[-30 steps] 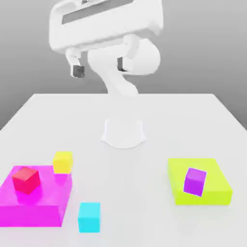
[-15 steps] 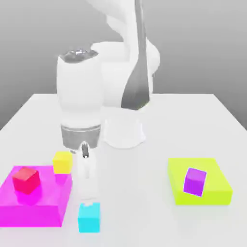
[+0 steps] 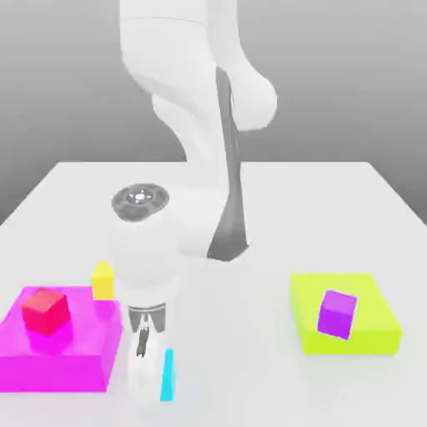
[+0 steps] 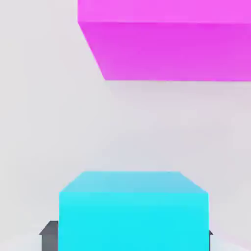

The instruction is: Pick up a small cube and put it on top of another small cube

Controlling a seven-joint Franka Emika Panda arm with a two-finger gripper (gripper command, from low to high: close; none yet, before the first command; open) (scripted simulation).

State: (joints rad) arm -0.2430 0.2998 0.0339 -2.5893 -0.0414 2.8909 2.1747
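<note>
The small cyan cube (image 3: 168,375) rests on the white table near its front edge, mostly hidden behind my hand in the exterior view. My gripper (image 3: 155,382) is down around it. In the hand view the cyan cube (image 4: 132,211) sits between my dark fingertips (image 4: 49,235), which press against its two sides, so the gripper (image 4: 130,239) is shut on it. A small yellow cube (image 3: 102,279) stands on the back edge of the magenta block. A red cube (image 3: 44,309) sits on top of that block. A purple cube (image 3: 337,313) lies on the lime block.
The flat magenta block (image 3: 58,354) lies close beside my hand on the exterior view's left, also seen as the magenta block (image 4: 166,44) in the hand view. The lime block (image 3: 375,334) is at the right. The arm's white base (image 3: 213,233) stands mid-table.
The arm swung down from high above the table onto the cyan cube. The fingers, wide apart a second ago, have shut on the cube's sides.
</note>
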